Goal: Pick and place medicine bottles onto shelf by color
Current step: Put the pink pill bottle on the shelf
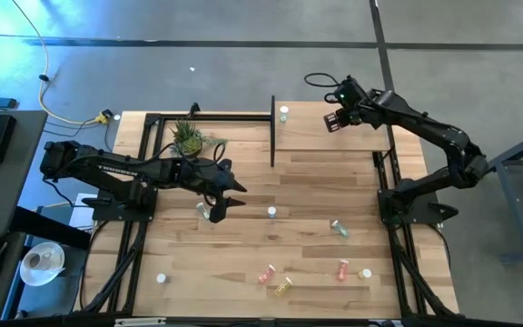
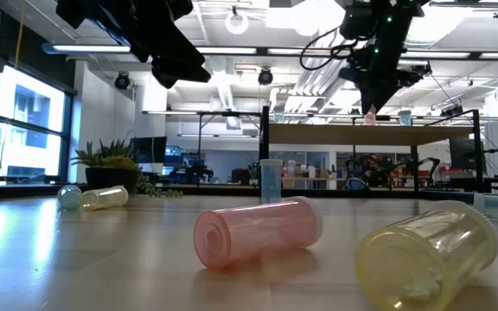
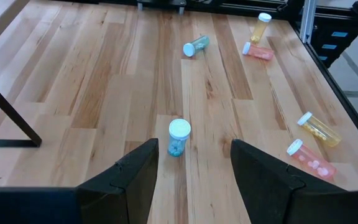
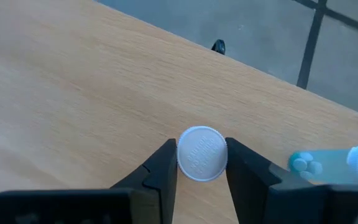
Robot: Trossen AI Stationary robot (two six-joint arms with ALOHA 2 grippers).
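Note:
My right gripper (image 4: 201, 163) is over the shelf (image 1: 316, 136), shut on an orange-red bottle (image 2: 370, 114) whose white cap (image 4: 202, 154) shows from above. Whether the bottle's base touches the board I cannot tell. A teal bottle (image 4: 325, 163) stands on the shelf close beside it, and another bottle (image 1: 284, 113) stands at the shelf's far left corner. My left gripper (image 3: 194, 162) is open and empty above the table's middle, with an upright teal bottle (image 3: 179, 137) a little ahead of its fingers. Several more bottles lie or stand on the table. My right gripper pinches the orange-red bottle at its white cap (image 4: 191, 155) between the two fingers, one on each side. The fingers come from above, pointing down. The bottle hangs upright below them, at the shelf's top (image 2: 353, 134).
A teal bottle (image 1: 338, 227) lies right of centre. Orange-red (image 1: 342, 270) (image 1: 267, 272) and yellow (image 1: 282, 287) bottles lie near the front edge. A yellow bottle (image 1: 203, 211) lies under the left arm. A potted plant (image 1: 189, 138) stands far left, beside the black frame (image 1: 272, 132).

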